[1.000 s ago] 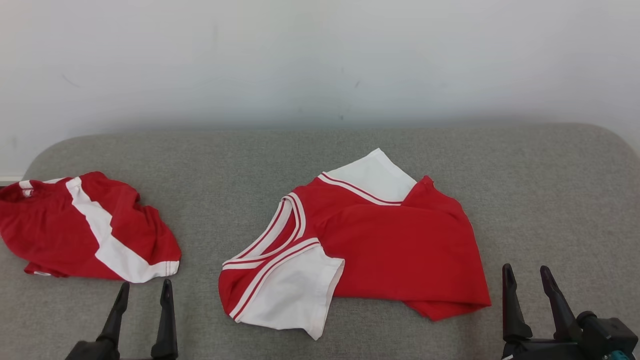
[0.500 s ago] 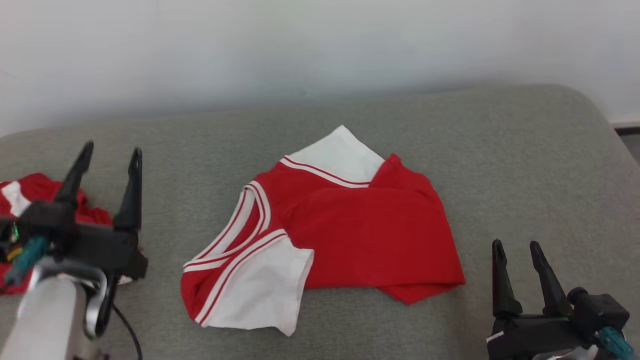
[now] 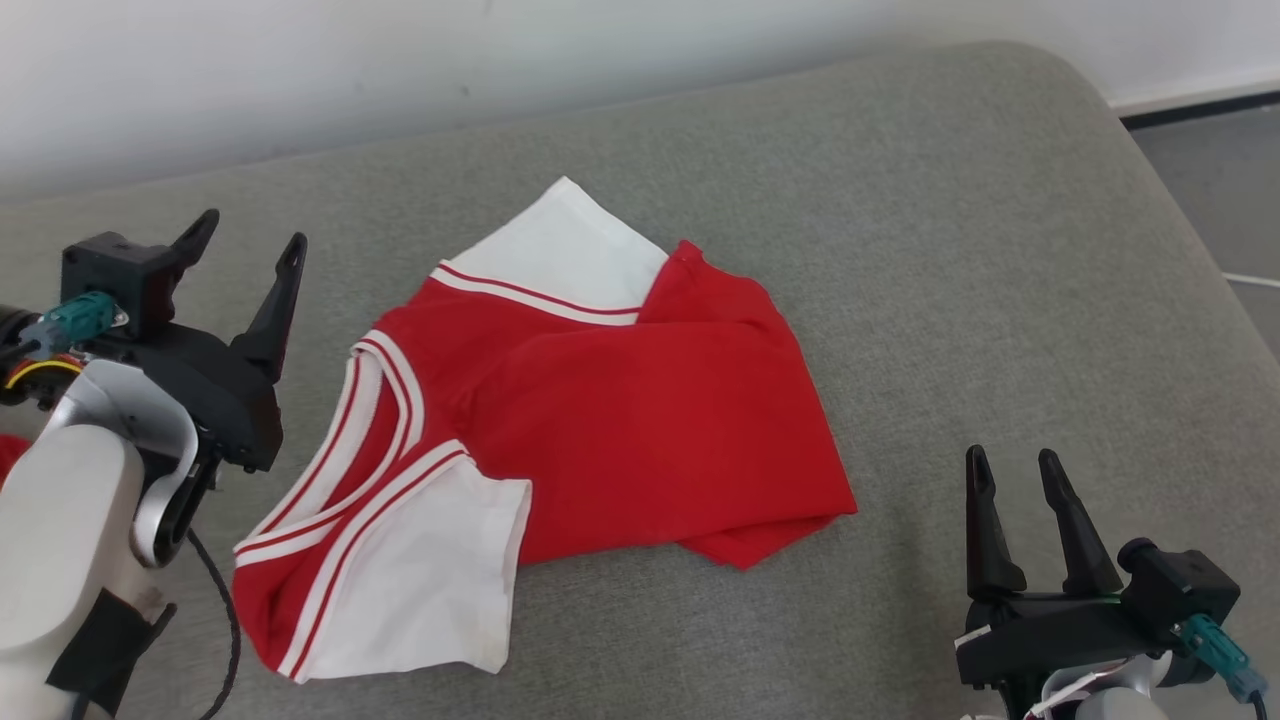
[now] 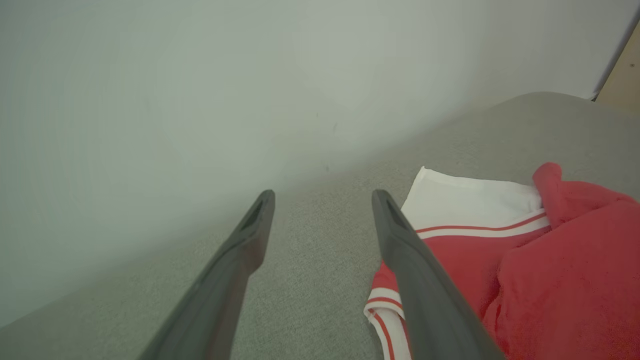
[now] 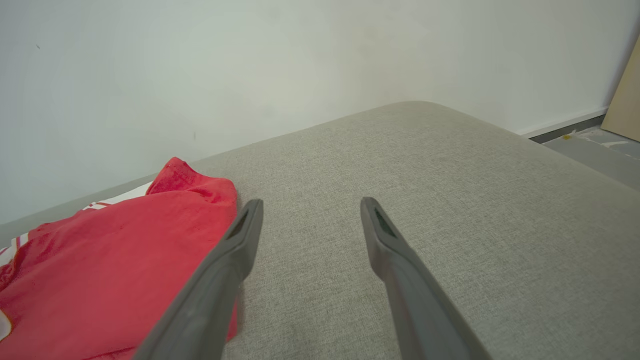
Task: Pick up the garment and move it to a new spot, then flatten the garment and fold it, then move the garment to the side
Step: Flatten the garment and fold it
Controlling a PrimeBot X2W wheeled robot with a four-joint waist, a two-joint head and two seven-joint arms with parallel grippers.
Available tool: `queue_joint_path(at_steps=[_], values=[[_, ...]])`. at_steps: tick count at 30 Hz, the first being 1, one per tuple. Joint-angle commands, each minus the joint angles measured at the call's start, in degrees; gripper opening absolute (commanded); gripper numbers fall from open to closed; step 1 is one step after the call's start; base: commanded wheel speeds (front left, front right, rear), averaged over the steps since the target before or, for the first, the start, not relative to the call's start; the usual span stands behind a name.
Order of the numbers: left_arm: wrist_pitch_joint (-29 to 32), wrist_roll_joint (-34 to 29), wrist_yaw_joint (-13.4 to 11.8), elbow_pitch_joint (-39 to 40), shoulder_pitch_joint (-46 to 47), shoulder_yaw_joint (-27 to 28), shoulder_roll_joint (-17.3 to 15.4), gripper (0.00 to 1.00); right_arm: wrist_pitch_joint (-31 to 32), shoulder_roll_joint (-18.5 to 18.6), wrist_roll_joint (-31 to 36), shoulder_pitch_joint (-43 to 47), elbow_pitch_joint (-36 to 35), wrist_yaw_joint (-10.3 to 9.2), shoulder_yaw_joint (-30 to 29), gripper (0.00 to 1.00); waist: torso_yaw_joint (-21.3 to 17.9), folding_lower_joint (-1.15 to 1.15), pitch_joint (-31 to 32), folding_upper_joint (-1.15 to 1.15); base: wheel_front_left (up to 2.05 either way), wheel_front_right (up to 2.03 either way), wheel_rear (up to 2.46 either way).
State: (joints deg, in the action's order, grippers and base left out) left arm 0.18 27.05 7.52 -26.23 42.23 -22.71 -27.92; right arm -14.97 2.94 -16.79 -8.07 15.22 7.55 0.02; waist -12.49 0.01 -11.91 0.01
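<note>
The garment (image 3: 600, 400) is a red T-shirt with white sleeves and a striped collar, lying rumpled and partly folded over itself in the middle of a grey cushioned surface (image 3: 950, 250). My left gripper (image 3: 250, 240) hovers open just left of the collar, nothing between its fingers; in the left wrist view the garment (image 4: 500, 260) lies right of the left gripper (image 4: 322, 197). My right gripper (image 3: 1012, 462) stands open near the front, right of the shirt's hem. In the right wrist view the garment (image 5: 125, 260) lies to the left of the right gripper (image 5: 309, 202).
A white wall (image 3: 300, 60) backs the surface. The cushion's rounded right corner drops to a grey floor (image 3: 1215, 190). A sliver of a second red cloth (image 3: 8, 452) shows at the left edge behind my left arm. Bare cushion lies right of the shirt.
The head camera has swung right and down, shifting the whole picture. My left arm has risen from the lower left to beside the shirt's collar. The shirt itself has not moved.
</note>
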Motion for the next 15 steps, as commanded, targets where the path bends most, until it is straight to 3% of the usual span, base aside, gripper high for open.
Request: queue_joint_path(at_steps=[1, 15], values=[[0.93, 2.10, -0.11, -1.22, 1.36, -1.67, -1.02, 1.00, -0.25, -0.07, -0.26, -0.94, -0.18, -0.13, 0.13, 1.00, -2.80, -0.01, -2.86, -0.01, 0.00, 0.00, 0.00], [7.50, 14.32, -0.10, -9.12, 6.41, -19.52, -5.20, 1.00, -0.19, -0.09, 0.02, -4.97, 0.50, -0.13, 1.51, 1.00, -5.30, -0.01, -6.19, -0.01, 0.00, 0.00, 0.00]])
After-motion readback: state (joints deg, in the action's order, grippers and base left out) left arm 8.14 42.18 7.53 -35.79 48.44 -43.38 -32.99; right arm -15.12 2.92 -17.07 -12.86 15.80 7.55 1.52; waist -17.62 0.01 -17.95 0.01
